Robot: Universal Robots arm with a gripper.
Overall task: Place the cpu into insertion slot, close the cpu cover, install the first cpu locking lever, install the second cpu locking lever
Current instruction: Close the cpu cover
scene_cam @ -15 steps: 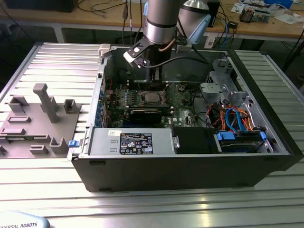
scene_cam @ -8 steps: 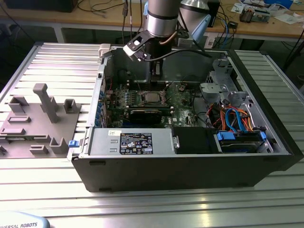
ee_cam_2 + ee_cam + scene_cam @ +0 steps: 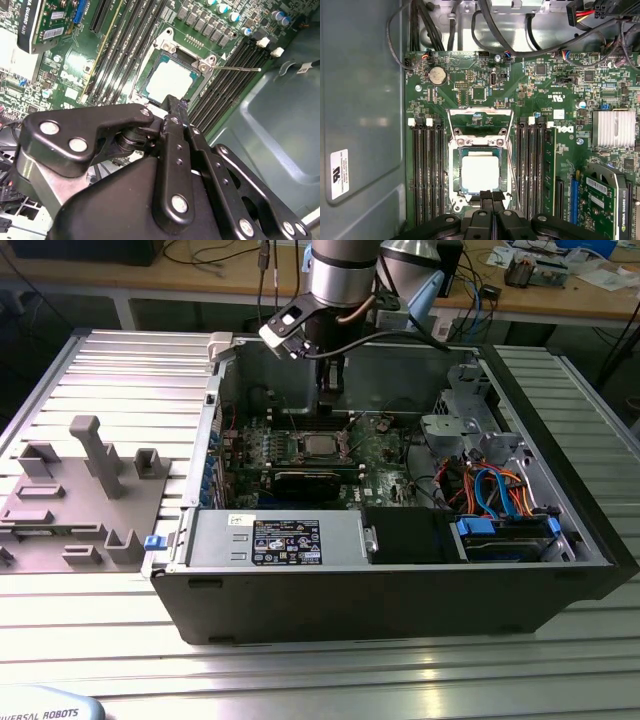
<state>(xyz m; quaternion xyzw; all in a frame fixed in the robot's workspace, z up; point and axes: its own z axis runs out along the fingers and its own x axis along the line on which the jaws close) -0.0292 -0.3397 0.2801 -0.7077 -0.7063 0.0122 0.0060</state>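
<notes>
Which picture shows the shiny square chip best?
The first wrist view: it looks straight down on the cpu, so nearly its whole silvery top shows, with the tool at one edge. The second wrist view sees it slanted, just past the tool's tip. The exterior view shows it far off, under the arm.

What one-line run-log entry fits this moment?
small square silvery cpu seated | thin silvery cpu cover still up | gripper shut at its edge
</notes>
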